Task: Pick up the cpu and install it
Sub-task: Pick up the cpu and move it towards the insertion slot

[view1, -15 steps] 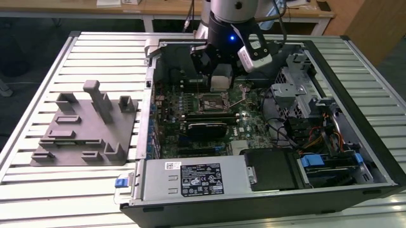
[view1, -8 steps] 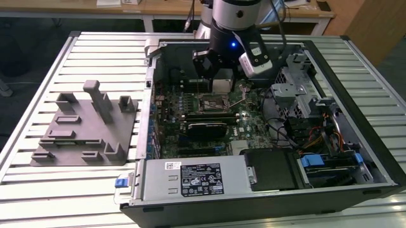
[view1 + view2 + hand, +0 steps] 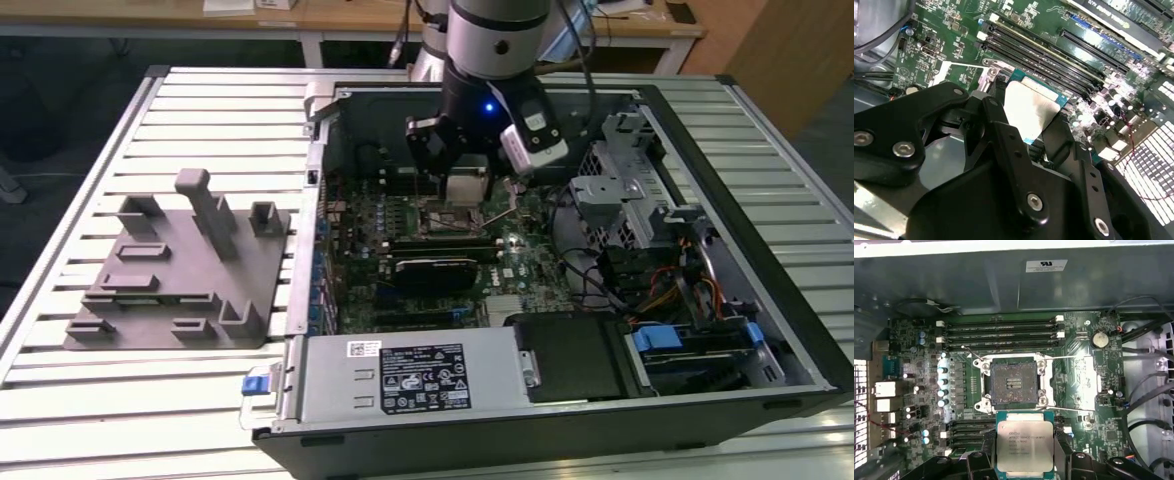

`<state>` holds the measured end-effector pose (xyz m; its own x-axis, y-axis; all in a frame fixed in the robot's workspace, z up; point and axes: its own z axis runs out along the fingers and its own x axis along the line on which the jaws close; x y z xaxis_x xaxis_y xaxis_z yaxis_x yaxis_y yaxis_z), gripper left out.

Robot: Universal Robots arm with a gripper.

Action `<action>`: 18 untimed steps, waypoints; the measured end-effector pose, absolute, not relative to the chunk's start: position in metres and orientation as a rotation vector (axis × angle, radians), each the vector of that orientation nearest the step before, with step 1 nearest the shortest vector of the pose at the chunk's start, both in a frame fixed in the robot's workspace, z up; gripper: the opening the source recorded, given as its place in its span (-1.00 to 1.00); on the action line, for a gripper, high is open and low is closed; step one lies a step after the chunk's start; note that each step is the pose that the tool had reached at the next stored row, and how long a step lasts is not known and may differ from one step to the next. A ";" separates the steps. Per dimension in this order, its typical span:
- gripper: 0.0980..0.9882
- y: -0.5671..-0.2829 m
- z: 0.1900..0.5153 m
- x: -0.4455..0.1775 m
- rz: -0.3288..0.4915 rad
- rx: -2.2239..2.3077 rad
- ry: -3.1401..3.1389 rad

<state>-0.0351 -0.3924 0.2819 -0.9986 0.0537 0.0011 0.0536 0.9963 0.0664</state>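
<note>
cpu — flat square chip, silver-grey top, green rim, held in gripper, near the empty socket

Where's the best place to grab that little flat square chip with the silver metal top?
Likely by two opposite thin edges, from above its top. The flat square silver-topped cpu offers no other grip faces, and the black gripper pinches it that way near the open square socket.

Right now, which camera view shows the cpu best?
First wrist view: the cpu faces the camera, top nearly whole. Second wrist view sees it slanted, partly behind the gripper; exterior view, just a small pale patch.
</note>
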 end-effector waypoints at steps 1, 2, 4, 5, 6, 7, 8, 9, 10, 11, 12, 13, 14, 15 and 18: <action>0.00 -0.392 0.280 -0.035 0.104 0.084 3.138; 0.00 -0.391 0.278 -0.035 0.105 0.084 3.138; 0.00 -0.390 0.275 -0.035 0.105 0.084 3.138; 0.00 -0.389 0.273 -0.035 0.105 0.083 3.138; 0.00 -0.388 0.271 -0.035 0.104 0.083 3.138; 0.00 -0.387 0.269 -0.035 0.104 0.082 3.138; 0.00 -0.386 0.267 -0.035 0.104 0.082 3.138; 0.00 -0.385 0.266 -0.035 0.104 0.082 3.138; 0.00 -0.384 0.264 -0.035 0.104 0.082 3.138; 0.00 -0.383 0.262 -0.035 0.105 0.081 3.138; 0.00 -0.381 0.260 -0.035 0.104 0.080 3.138; 0.00 -0.379 0.258 -0.035 0.104 0.080 3.138; 0.00 -0.378 0.257 -0.035 0.105 0.080 3.138; 0.00 -0.377 0.256 -0.035 0.105 0.079 3.138; 0.00 -0.373 0.250 -0.035 0.103 0.079 3.138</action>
<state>-0.0351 -0.3726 0.2505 -0.9987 0.0503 0.0011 0.0503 0.9966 0.0657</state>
